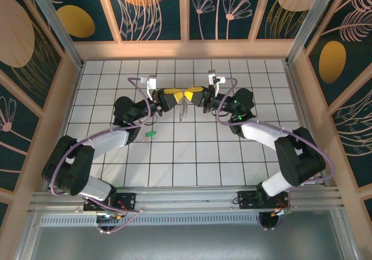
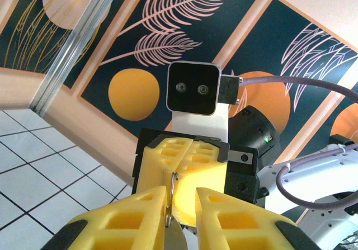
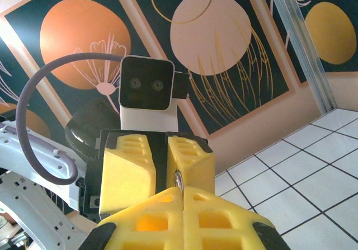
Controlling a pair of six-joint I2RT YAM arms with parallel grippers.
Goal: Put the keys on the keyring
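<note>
The keyring (image 1: 184, 104) hangs in the air between both grippers, with silvery keys (image 1: 184, 114) dangling below it. My right gripper (image 1: 194, 97) is shut on the ring; its closed yellow fingertips (image 3: 182, 197) pinch the wire loop (image 3: 179, 178). My left gripper (image 1: 175, 99) faces it, open. In the left wrist view the ring (image 2: 170, 201) lies along the inner face of one left finger (image 2: 128, 213), with a gap to the other, and a key blade (image 2: 179, 240) hangs below. The green-headed key (image 1: 151, 134) lies on the tiled floor, left of centre.
White tiled floor (image 1: 192, 155) with wooden walls all round. Both arms arch in from the near edge and meet near the back middle. Purple cables (image 1: 136, 82) loop beside each wrist.
</note>
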